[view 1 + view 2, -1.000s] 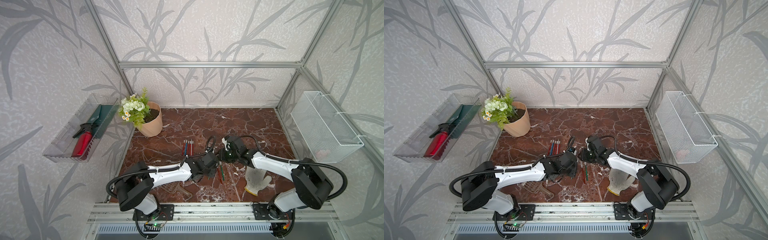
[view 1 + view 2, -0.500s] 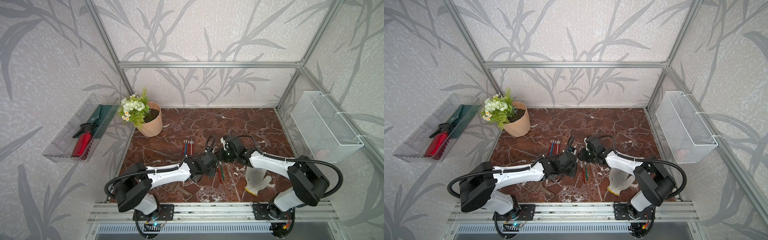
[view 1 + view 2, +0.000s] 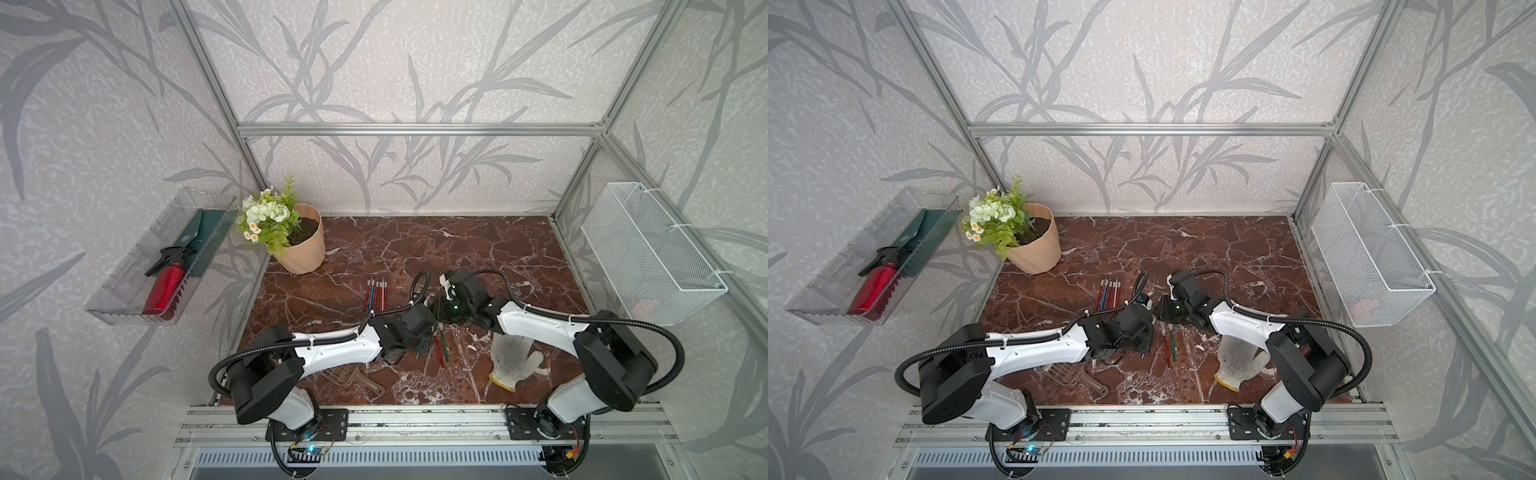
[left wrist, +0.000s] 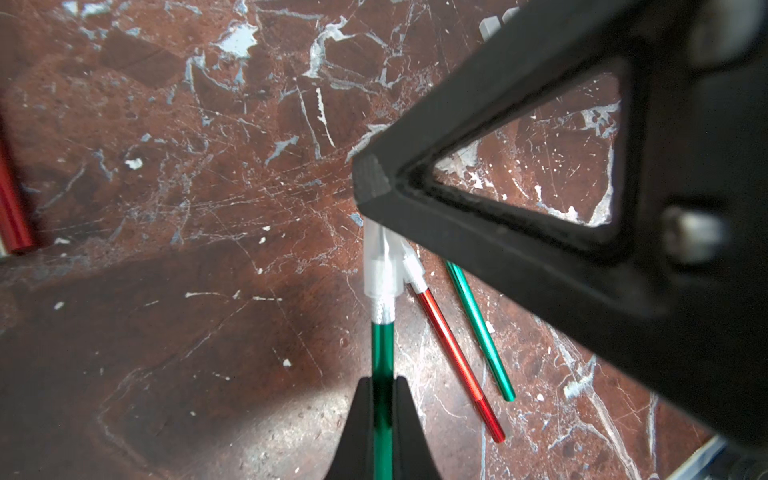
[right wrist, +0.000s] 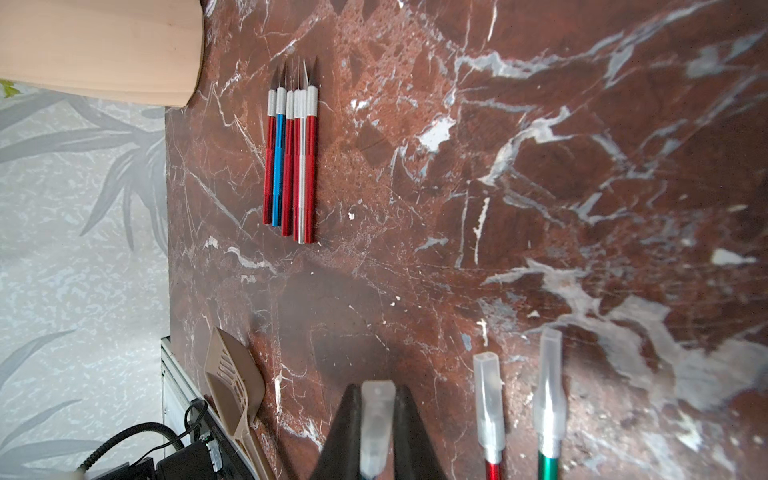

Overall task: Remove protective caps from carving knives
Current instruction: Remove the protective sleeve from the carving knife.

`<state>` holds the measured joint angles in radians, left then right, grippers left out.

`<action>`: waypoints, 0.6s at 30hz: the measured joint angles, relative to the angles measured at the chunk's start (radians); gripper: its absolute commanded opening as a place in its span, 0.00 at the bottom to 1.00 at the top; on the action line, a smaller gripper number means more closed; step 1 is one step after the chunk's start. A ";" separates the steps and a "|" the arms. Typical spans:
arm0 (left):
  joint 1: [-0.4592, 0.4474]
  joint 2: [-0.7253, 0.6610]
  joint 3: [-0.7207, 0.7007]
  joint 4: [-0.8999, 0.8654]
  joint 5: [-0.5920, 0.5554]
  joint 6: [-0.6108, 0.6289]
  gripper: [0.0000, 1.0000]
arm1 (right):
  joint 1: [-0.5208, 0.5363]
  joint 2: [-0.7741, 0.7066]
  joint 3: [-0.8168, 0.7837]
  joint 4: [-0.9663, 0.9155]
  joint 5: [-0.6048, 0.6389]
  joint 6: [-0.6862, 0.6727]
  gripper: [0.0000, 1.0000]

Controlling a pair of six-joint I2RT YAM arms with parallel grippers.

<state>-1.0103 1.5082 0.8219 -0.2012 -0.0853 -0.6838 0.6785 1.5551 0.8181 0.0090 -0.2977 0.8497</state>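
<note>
Here left claw (image 4: 382,382) grips green knife (image 4: 382,345), right claw (image 5: 377,390) pinches cap (image 5: 376,422).

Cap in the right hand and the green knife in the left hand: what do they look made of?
The cap held in the right hand looks like frosted plastic: milky, translucent and matte. The green knife in the left hand looks like anodized metal. Its handle has a glossy coloured sheen, and its collar is bright silver with knurling. It is probably aluminium, but the look alone cannot confirm that.

There are six bare knives (image 5: 289,166), three capped knives (image 4: 455,345), one glove (image 3: 513,359), one scoop (image 5: 235,382), one flowerpot (image 3: 305,249), one wire basket (image 3: 648,257), one spray bottle (image 3: 164,284) and two robot arms (image 3: 340,353).
</note>
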 measured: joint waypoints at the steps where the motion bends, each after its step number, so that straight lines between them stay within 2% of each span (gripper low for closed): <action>1: 0.000 0.000 0.000 0.000 0.000 0.000 0.06 | 0.001 0.000 0.000 0.001 0.000 0.000 0.13; 8: 0.000 0.000 0.000 0.000 -0.003 -0.001 0.07 | 0.003 0.000 0.000 0.003 0.000 0.000 0.13; 13: 0.004 -0.002 -0.011 0.013 -0.005 -0.011 0.20 | 0.003 0.000 0.000 0.006 -0.002 0.000 0.12; 18: 0.019 -0.017 -0.050 0.035 0.004 -0.032 0.26 | 0.003 0.000 0.000 0.008 -0.002 0.000 0.12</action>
<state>-0.9909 1.4910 0.7723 -0.1665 -0.0814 -0.7155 0.6819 1.5551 0.8181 0.0174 -0.3000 0.8494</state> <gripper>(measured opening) 0.251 0.137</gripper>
